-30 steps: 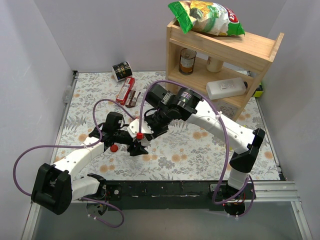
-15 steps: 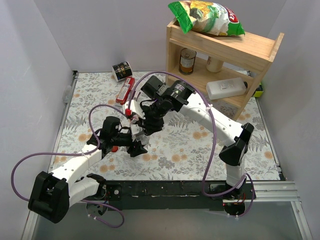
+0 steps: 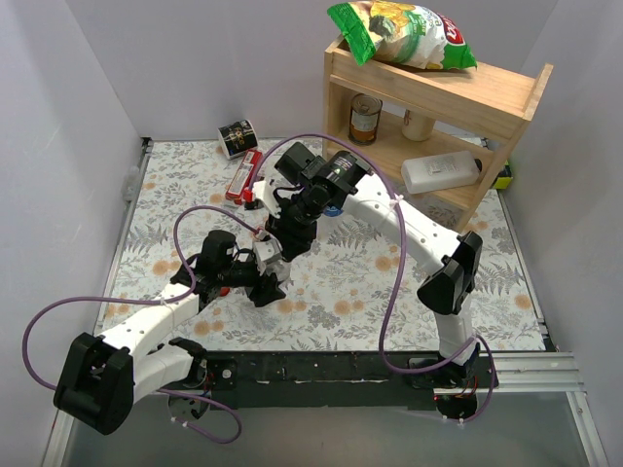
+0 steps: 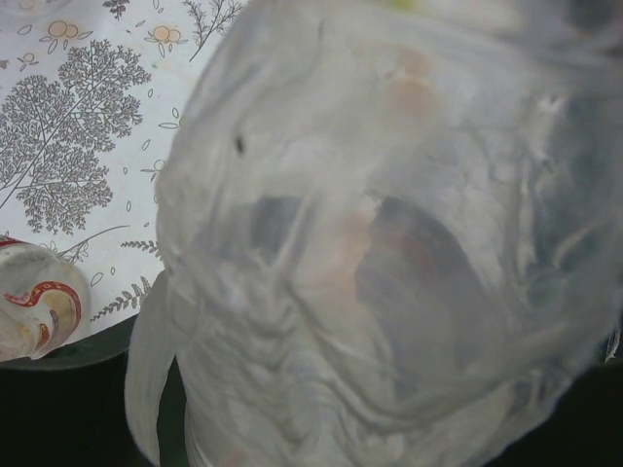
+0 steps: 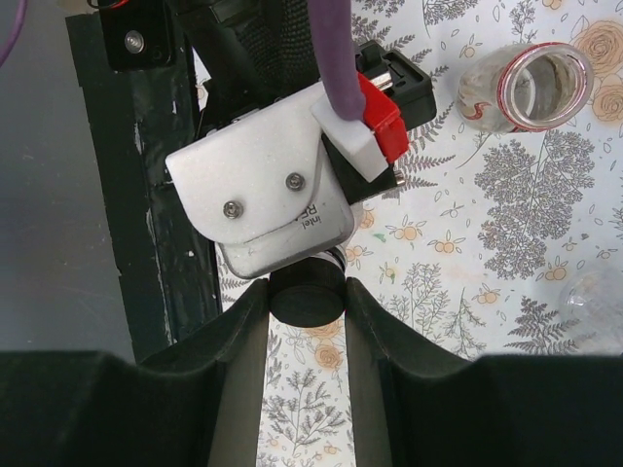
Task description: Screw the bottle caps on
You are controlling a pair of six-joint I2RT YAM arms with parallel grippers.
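Roughly mid-table (image 3: 389, 282), a little toward the left edge, both arms meet above the floral cloth.

Right gripper (image 3: 275, 251): jaws clamped on the black cap (image 5: 307, 298), one finger (image 5: 243, 341) pressed to each side of it. Cap is off the cloth and sits right up against the white camera housing (image 5: 263, 209) on the left wrist. A bit of ridged neck shows just beside the cap (whether cap and neck touch, cannot tell).

Left gripper (image 3: 265, 284): closed around a clear bottle (image 4: 389, 243), lifted off the table. The bottle fills nearly the whole left wrist view, blurred, with dark patches showing through the plastic. The fingers themselves are hidden behind it.

Second bottle (image 5: 531, 83): uncapped, red ring at the mouth, red-and-white label, resting on the cloth near the left gripper on the side toward the left edge.

Far right corner: wooden shelf (image 3: 438, 107) with a chip bag (image 3: 404, 34) on top, a can (image 3: 365, 119) and a white jug (image 3: 438, 172) on its boards.
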